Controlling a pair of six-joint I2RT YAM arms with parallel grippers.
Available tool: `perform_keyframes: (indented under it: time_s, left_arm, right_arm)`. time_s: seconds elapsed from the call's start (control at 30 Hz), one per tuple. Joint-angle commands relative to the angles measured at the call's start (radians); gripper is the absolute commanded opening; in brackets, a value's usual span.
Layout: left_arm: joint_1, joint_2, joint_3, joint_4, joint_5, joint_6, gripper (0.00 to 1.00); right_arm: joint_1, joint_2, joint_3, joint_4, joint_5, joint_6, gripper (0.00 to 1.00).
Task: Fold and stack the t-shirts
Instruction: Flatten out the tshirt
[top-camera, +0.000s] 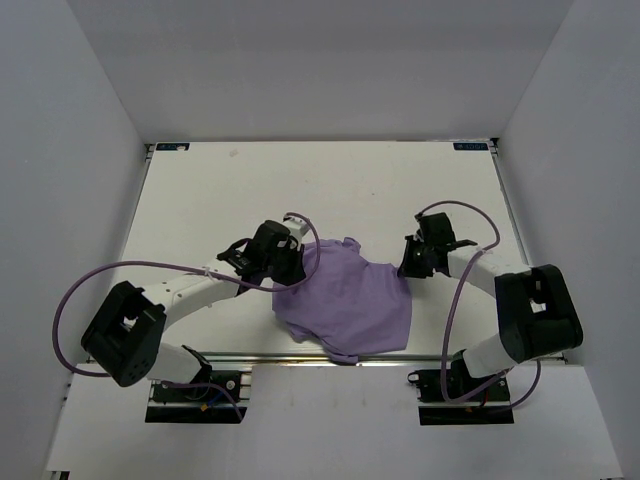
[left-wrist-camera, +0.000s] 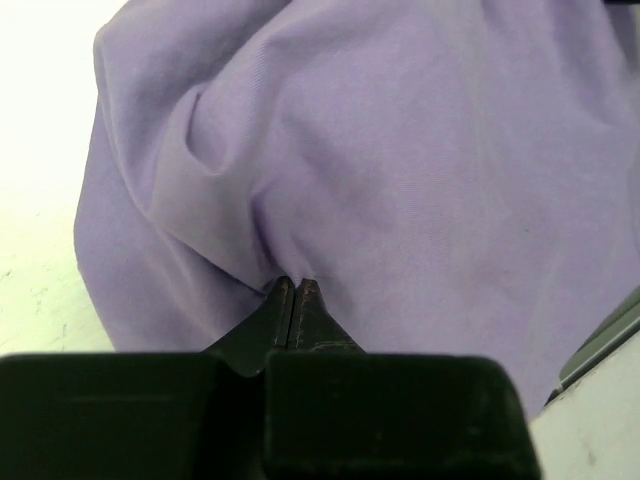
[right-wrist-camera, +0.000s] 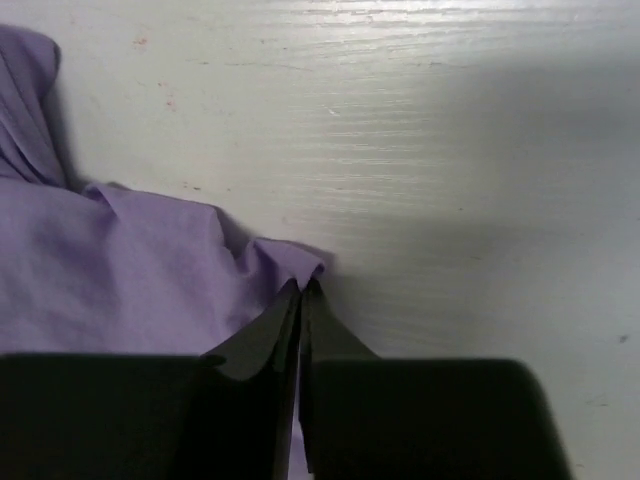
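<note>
One lavender t-shirt (top-camera: 345, 298) lies bunched on the table near the front edge, between my two arms, its lower part hanging over the front rail. My left gripper (top-camera: 285, 275) is shut on the shirt's left edge; in the left wrist view the jaws (left-wrist-camera: 292, 285) pinch a fold of purple cloth (left-wrist-camera: 400, 150). My right gripper (top-camera: 405, 268) is shut on the shirt's right corner; in the right wrist view the tips (right-wrist-camera: 302, 288) pinch a small peak of cloth (right-wrist-camera: 290, 258). The neck and tag are hidden.
The white table (top-camera: 330, 190) stretches back to a far edge with white walls on three sides. A metal rail (top-camera: 260, 358) runs along the front edge. Purple cables (top-camera: 90, 290) loop beside each arm.
</note>
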Motion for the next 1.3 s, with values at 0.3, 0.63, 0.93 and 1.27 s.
perform_keyframes:
  time_s: [0.3, 0.63, 0.93, 1.27]
  left_arm:
    - [-0.007, -0.207, 0.094, 0.119, -0.036, 0.023, 0.00]
    - [-0.007, -0.207, 0.449, 0.013, -0.210, 0.144, 0.00]
    - [-0.007, -0.225, 0.696, -0.022, -0.295, 0.280, 0.00]
    - [-0.007, -0.320, 0.780, -0.073, -0.456, 0.400, 0.00]
  right_arm:
    - [0.067, -0.302, 0.148, 0.051, -0.009, -0.010, 0.00]
    - [0.064, -0.435, 0.508, -0.009, 0.148, -0.043, 0.00]
    - [0.065, -0.354, 0.977, -0.084, 0.207, -0.138, 0.00]
    - [0.064, -0.355, 1.211, -0.078, 0.299, -0.250, 0.00]
